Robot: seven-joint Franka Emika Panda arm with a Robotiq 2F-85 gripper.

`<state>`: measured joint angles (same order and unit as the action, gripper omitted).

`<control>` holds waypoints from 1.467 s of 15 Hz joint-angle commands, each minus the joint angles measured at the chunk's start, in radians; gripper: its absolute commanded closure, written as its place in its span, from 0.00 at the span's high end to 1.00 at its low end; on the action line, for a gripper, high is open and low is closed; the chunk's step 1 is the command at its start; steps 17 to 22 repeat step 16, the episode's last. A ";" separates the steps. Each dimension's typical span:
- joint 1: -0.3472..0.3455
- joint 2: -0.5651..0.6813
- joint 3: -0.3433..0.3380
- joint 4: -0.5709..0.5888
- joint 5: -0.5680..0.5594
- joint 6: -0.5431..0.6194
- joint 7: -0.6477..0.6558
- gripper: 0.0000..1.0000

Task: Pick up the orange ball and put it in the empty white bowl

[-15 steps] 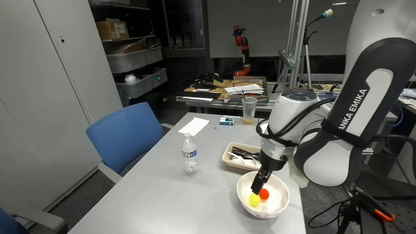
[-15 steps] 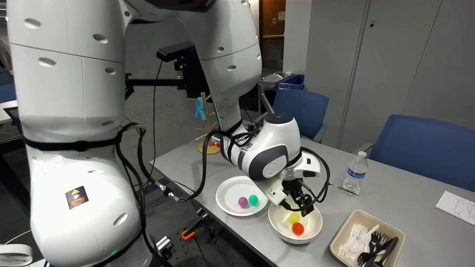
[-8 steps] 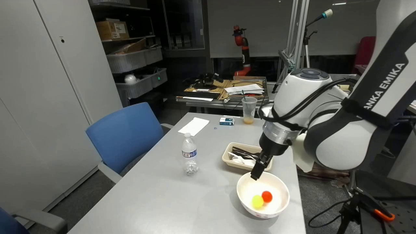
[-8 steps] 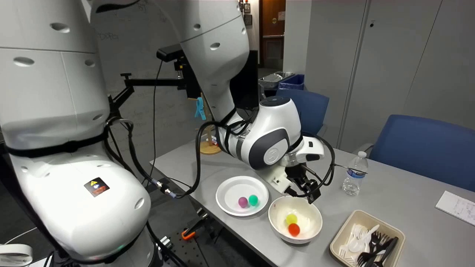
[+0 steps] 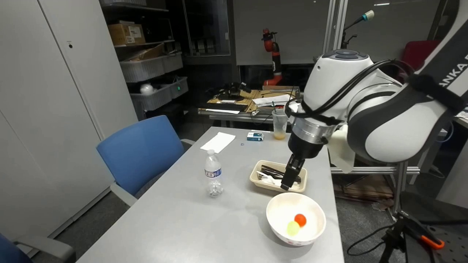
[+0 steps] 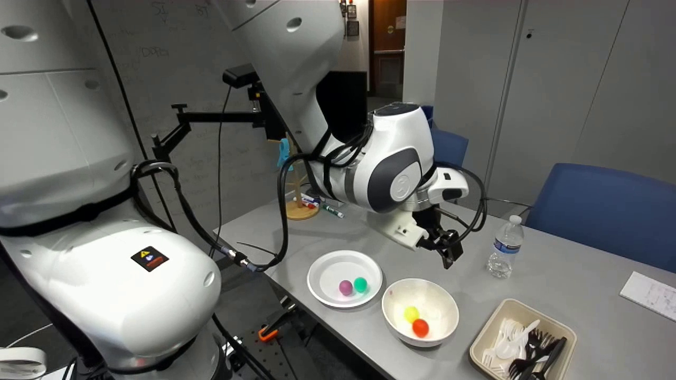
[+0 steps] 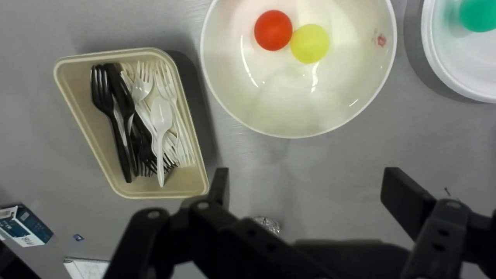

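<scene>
The orange ball (image 5: 300, 220) lies inside the white bowl (image 5: 279, 212), touching or close beside a yellow ball (image 5: 293, 228). In the wrist view the orange ball (image 7: 273, 30) and yellow ball (image 7: 310, 43) rest together in the bowl (image 7: 286, 100). Both balls also show in the bowl (image 6: 441, 306) in an exterior view, where the orange ball (image 6: 421, 328) is the nearer one. My gripper (image 7: 306, 182) is open, its fingers wide apart with nothing between them. In both exterior views the gripper (image 5: 287, 182) (image 6: 449, 258) is up above the table, clear of the bowl.
A beige tray (image 7: 186, 192) of black and white cutlery stands beside the bowl. A white plate (image 6: 322, 282) holds a purple ball and a green ball. A water bottle (image 5: 213, 179) stands upright; a plastic cup (image 5: 280, 126) and small box (image 5: 255, 136) are farther back.
My gripper has risen out of the bowl, up and away from it. The yellow and orange balls have shifted slightly inside the bowl.
</scene>
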<state>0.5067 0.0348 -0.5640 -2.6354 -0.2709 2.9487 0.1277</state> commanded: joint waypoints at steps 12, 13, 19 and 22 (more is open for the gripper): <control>-0.197 -0.054 0.203 0.004 0.025 -0.062 -0.016 1.00; -0.197 -0.054 0.203 0.004 0.025 -0.062 -0.016 1.00; -0.197 -0.054 0.203 0.004 0.025 -0.062 -0.016 1.00; -0.197 -0.054 0.203 0.004 0.025 -0.062 -0.016 1.00</control>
